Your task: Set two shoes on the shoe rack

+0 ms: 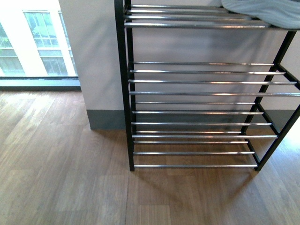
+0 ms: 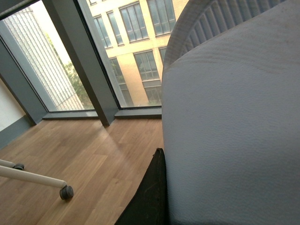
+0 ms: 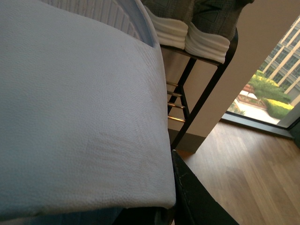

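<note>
A light-blue slide (image 2: 229,131) fills most of the left wrist view. My left gripper (image 2: 187,192) is shut on it, and only one black finger (image 2: 150,201) shows along its edge. Another light-blue slide (image 3: 79,108) fills the right wrist view, with my right gripper (image 3: 154,206) shut on it and a black finger (image 3: 197,201) beside it. Behind it, grey sneakers (image 3: 201,18) with white soles rest on the shoe rack (image 3: 206,93). In the front view the shoe rack (image 1: 124,93) stands against the wall, and a light-blue slide (image 1: 267,11) lies over its top tier at the right. Neither gripper shows there.
The floor is wood (image 1: 61,178). A large window (image 1: 37,42) lies left of the rack, past a white wall corner (image 1: 89,61). In the left wrist view a white leg on a caster (image 2: 65,191) stands on the floor near the window frame (image 2: 89,70).
</note>
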Robot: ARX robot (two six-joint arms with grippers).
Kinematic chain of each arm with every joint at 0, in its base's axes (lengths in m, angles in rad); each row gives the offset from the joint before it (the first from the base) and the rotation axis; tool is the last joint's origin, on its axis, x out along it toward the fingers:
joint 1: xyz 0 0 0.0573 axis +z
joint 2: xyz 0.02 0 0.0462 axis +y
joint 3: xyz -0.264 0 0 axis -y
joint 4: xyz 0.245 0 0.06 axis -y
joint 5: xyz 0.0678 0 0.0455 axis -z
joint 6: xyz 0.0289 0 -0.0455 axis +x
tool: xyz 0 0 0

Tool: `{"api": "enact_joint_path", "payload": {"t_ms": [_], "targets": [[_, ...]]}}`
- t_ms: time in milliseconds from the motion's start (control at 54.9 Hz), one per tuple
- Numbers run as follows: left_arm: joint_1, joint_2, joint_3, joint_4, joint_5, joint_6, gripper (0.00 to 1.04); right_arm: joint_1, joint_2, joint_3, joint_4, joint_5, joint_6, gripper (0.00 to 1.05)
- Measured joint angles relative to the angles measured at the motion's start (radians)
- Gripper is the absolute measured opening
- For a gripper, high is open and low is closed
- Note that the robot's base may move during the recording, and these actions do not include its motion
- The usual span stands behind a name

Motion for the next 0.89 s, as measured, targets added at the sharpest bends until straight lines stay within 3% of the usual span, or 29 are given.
{"api": "enact_joint_path", "payload": {"t_ms": [893], "targets": [[0.0,0.002,0.0,0.0,0.0,0.0,0.02,0.0,0.001,0.0,0.0,-0.001,0.002,0.01]]}}
